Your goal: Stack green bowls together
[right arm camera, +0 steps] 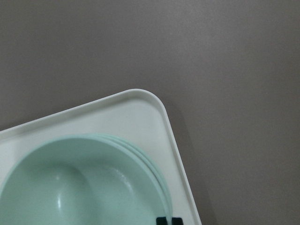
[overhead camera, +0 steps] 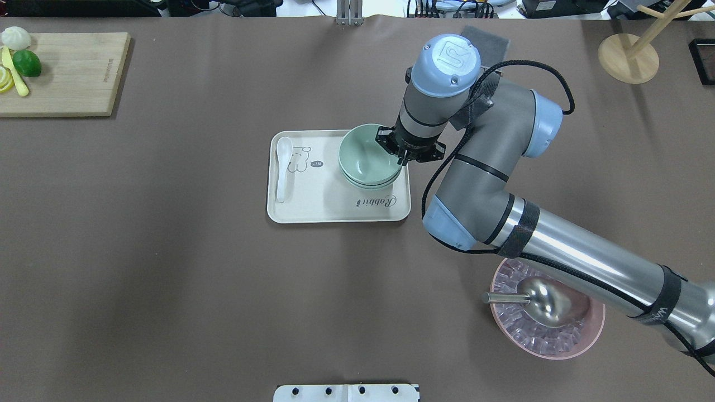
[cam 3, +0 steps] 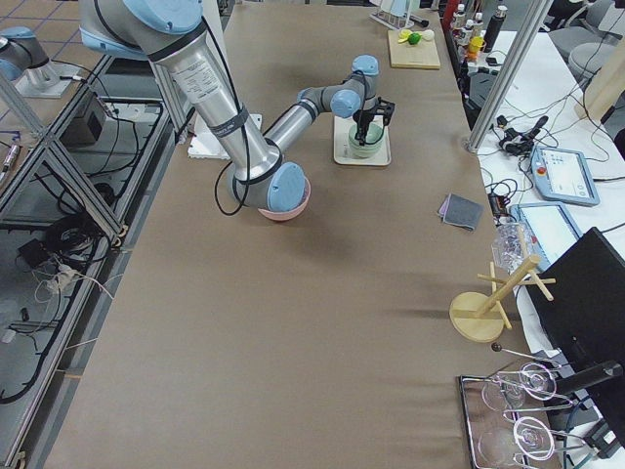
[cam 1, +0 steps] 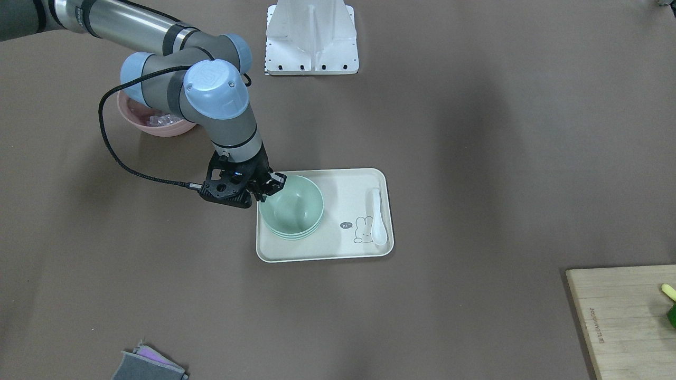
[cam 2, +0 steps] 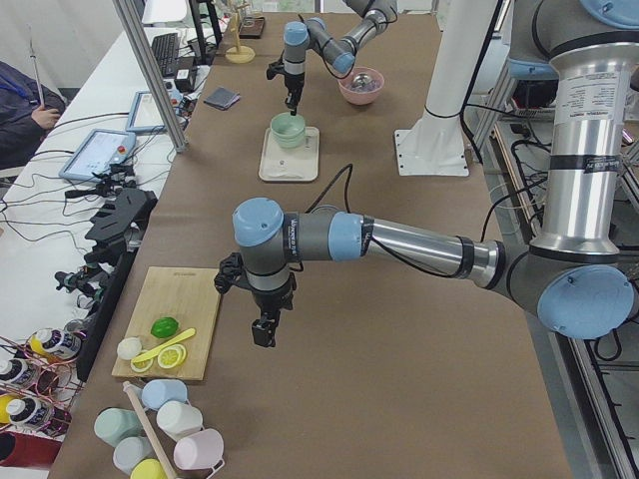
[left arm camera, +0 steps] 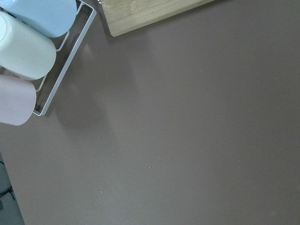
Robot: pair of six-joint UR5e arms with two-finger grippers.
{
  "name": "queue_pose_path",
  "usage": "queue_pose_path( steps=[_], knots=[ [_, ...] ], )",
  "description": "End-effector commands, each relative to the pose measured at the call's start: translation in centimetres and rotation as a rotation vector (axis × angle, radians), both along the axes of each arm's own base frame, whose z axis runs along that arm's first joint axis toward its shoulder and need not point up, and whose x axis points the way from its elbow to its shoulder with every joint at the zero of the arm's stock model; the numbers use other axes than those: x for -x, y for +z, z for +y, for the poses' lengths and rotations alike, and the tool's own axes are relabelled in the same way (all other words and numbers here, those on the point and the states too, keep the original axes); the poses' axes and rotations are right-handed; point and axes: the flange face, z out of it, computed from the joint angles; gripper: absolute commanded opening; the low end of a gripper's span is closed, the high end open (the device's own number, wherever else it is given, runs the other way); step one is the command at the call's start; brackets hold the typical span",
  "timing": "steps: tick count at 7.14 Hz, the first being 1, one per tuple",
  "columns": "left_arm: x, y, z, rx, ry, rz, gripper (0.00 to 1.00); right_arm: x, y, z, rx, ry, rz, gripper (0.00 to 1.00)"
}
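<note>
Overhead exterior shows a long table (overhead camera: 167,251) under a plain brown covering, with cables and equipment crowding the far edge. At the far left lies a wooden cutting board (overhead camera: 72,78) carrying a lime (overhead camera: 27,63), lemon slices and a white bun. The left gripper (cam 2: 263,334) shows only in the exterior left view, hanging above bare table just beside that board. Whether its claw is released or clenched cannot be told from there. Pastel mugs (cam 2: 165,419) sit in a wire rack at that end of the table. A side bench there holds tablets (cam 2: 100,152) and tangled wires, and a person's sleeve (cam 2: 20,110) shows at the edge.

Near the middle sits a cream tray (overhead camera: 324,201) printed with a rabbit. A white spoon (overhead camera: 282,170) lies along its left side. The green bowls (overhead camera: 363,159) stand in its far right corner, all three nested into one stack. The right gripper (overhead camera: 403,159) points down at the stack's right side, and its fingers look pinched close together on the rim of the top bowl.

Further right, a grey cloth (overhead camera: 491,39) lies at the far edge, partly hidden by the arm. A pink bowl (overhead camera: 592,335) of clear cubes with a metal scoop (overhead camera: 544,301) sits near the front, under the right arm. A wooden stand (overhead camera: 627,58) occupies the far right corner.
</note>
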Motion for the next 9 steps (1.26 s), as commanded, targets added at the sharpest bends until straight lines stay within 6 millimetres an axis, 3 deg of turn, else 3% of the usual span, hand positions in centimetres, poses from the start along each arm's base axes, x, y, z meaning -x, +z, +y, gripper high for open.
queue_pose_path(
  steps=[1, 6, 7, 8, 9],
  knots=[
    [0.0, 0.0, 0.0, -0.001, 0.0, 0.0, 0.98, 0.1, 0.1, 0.1, 0.001, -0.001, 0.001, 0.0],
    [0.1, 0.0, 0.1, 0.001, -0.001, 0.0, 0.98, 1.0, 0.0, 0.7, -0.035, 0.012, 0.021, 0.0],
    [0.0, 0.0, 0.0, 0.001, 0.0, 0.0, 0.98, 1.5, 0.0, 1.1, -0.079, 0.014, -0.003, 0.09],
    [0.0, 0.0, 0.0, 0.001, 0.0, 0.0, 0.98, 1.5, 0.1, 1.1, -0.103, 0.0, -0.005, 0.99],
    [0.0, 0.0, 0.0, 0.001, 0.0, 0.0, 0.98, 1.4, 0.2, 0.8, -0.116, 0.003, 0.005, 1.0]
  ],
)
